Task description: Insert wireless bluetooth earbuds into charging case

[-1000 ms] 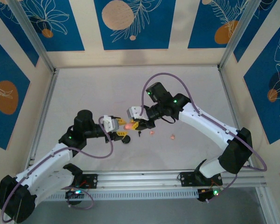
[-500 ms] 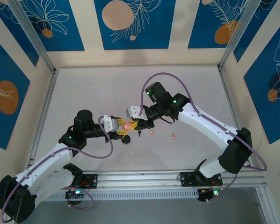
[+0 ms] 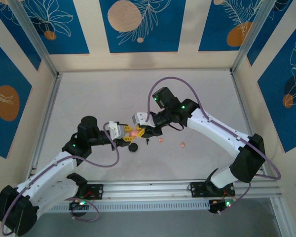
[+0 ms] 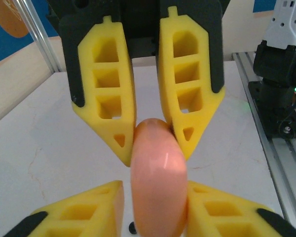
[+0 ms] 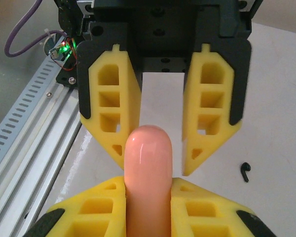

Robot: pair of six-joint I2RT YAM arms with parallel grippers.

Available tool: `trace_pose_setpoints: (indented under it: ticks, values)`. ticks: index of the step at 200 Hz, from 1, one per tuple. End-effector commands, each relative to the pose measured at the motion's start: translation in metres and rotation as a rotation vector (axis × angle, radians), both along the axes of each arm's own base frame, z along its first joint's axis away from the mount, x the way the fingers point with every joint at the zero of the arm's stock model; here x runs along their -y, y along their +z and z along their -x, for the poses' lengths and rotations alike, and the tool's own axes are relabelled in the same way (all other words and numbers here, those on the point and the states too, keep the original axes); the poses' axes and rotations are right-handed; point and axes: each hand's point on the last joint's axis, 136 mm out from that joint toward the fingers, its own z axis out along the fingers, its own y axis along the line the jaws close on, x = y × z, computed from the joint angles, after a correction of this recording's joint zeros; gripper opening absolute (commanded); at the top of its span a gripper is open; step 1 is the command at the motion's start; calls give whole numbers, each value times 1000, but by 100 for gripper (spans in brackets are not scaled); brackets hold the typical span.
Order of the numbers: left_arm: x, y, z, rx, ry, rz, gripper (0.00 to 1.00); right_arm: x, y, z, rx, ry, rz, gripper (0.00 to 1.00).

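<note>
Top external view has both grippers meeting over the middle of the bench (image 3: pixel 138 94), toward its near edge, with the pink case (image 3: pixel 134 133) held between them. My right gripper (image 3: pixel 142 132) is clamped on one end of that case. The left gripper (image 3: pixel 127 141) has its fingers close on both sides of the other end, though I cannot tell whether they bear on it. The case looks closed. A pink earbud (image 3: pixel 160 140) and another pink earbud (image 3: pixel 182 144) lie loose on the bench, rightward of the grippers, and a black earbud (image 5: pixel 244 171) lies near them. I judge nothing is seated yet: the lid must open first.
</note>
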Motion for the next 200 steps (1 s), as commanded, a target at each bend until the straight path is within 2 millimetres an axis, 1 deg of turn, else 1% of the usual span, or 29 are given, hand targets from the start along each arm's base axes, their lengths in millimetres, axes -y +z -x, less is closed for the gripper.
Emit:
trace_pose_setpoints:
  ticks: [1,12,24,34,38,47,60,104,135,165,200]
  values:
    - [3,11,4,30,-26,27,26,-5,12,5,-11,17,-31,17]
    - [3,11,4,29,-26,27,21,-5,12,5,-10,16,-32,17]
    - [3,11,4,30,-28,25,19,-6,11,4,-11,11,-30,18]
    - [3,11,5,33,-30,26,19,-6,11,1,-11,-3,-29,23]
    - [3,11,5,34,-30,26,18,-6,12,0,-9,-10,-32,27]
    - [3,12,5,37,-33,28,18,-7,12,-3,-12,-19,-35,33]
    - [3,13,6,37,-35,28,18,-6,14,-7,-16,-38,-44,36]
    - [1,13,7,40,-30,26,16,-5,15,-21,8,-87,-45,37]
    - [1,11,6,36,-26,19,16,-1,29,-29,0,-113,-93,38]
    - [1,11,6,37,-25,17,15,4,37,-36,-7,-141,-122,38]
    - [1,13,7,41,-28,24,15,7,36,-43,-23,-171,-130,39]
